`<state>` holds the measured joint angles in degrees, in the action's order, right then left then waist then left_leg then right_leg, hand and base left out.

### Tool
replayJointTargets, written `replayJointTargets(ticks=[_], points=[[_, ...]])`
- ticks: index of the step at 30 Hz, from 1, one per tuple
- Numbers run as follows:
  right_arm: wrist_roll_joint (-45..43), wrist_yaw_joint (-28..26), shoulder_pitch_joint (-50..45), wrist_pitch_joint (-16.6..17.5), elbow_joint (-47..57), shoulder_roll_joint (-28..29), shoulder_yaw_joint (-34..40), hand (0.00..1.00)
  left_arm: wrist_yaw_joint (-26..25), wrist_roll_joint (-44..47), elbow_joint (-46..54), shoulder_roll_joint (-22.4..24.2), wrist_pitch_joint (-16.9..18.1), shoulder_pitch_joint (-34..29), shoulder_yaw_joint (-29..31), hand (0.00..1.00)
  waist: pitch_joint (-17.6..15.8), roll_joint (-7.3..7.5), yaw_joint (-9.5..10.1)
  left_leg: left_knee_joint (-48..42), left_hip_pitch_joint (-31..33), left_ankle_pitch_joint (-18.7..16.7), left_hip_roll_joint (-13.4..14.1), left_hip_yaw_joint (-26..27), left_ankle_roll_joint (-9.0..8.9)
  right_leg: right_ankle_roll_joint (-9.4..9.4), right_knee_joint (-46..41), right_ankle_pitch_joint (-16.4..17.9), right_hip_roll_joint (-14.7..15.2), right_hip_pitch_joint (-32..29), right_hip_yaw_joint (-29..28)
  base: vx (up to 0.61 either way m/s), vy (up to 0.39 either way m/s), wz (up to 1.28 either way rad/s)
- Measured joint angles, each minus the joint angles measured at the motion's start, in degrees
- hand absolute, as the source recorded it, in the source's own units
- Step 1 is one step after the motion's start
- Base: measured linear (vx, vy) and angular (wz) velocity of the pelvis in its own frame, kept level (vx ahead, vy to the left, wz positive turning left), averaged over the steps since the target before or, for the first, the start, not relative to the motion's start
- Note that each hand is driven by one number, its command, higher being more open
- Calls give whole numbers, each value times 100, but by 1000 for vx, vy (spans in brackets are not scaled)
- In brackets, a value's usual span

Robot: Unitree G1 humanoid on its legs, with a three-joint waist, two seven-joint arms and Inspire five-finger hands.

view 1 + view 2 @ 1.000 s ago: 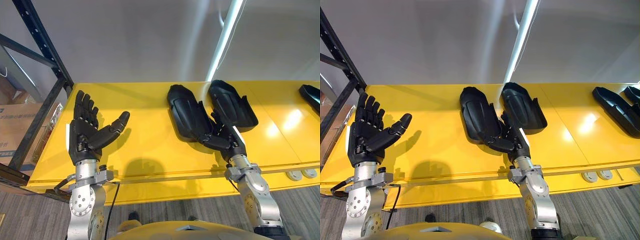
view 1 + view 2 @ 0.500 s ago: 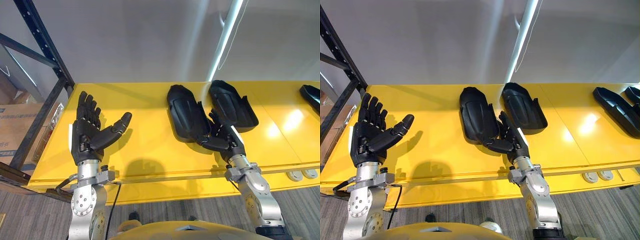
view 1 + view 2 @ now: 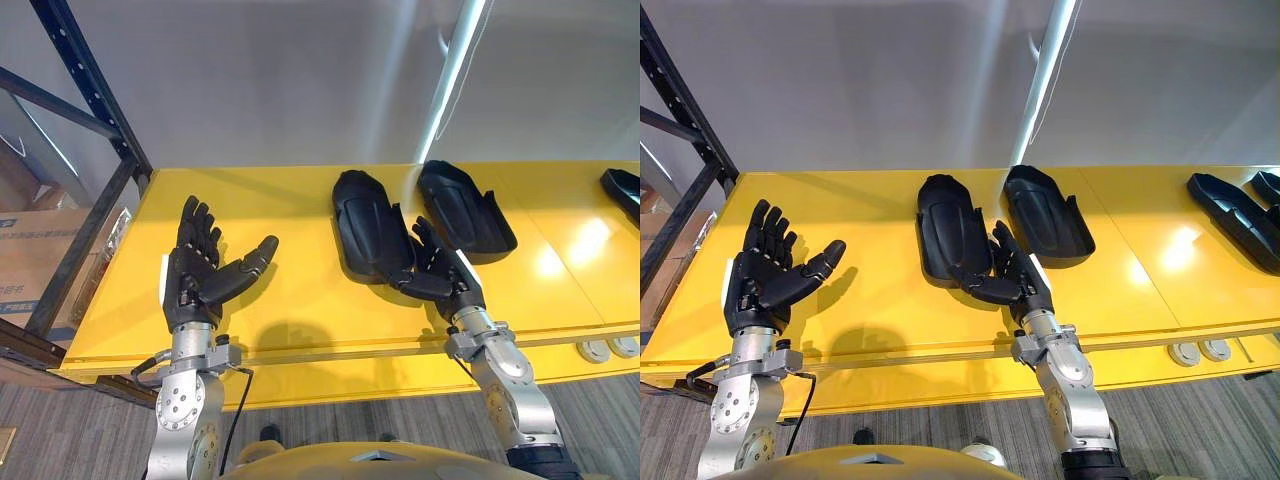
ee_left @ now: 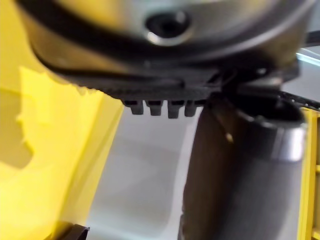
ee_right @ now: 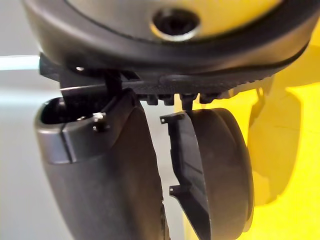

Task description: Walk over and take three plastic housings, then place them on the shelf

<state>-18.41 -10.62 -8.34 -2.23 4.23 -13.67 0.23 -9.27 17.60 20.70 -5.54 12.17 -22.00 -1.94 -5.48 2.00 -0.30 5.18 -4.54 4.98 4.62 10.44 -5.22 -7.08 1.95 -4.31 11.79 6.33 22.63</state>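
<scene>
In the left eye view, the left housing (image 3: 362,225) and the right housing (image 3: 462,205) lie side by side on the yellow shelf (image 3: 290,200). The right hand (image 3: 435,270) is loosely spread at the left housing's near end, and the left hand (image 3: 200,280) hovers spread. In the right eye view, a further housing (image 3: 1230,220) lies far right. Placing looks nearly finished.

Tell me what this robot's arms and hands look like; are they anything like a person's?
Somewhat. The left arm and right arm are silver-grey metal, built of chunky segments with round, disc-shaped joints dotted with small holes. The left hand and right hand are black and human-shaped, with slim fingers and a thumb, and each shows a white strip along one edge.
</scene>
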Motion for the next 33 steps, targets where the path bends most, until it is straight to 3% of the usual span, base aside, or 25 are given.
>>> replayJointTargets(ticks=[12,33], points=[[-8,-22,62,49,-152,-8,-23,100,2,0,-11,-2,-6,3,-7,100,62,-95,0,0,2,16,1,-63,-1,7,3,4,-1,45,67,0,0,1],[-8,-25,269,120,-344,-10,-92,100,4,0,-257,-11,-79,110,-55,100,66,-101,35,0,12,28,2,-97,0,6,17,1,-7,67,84,0,0,0]])
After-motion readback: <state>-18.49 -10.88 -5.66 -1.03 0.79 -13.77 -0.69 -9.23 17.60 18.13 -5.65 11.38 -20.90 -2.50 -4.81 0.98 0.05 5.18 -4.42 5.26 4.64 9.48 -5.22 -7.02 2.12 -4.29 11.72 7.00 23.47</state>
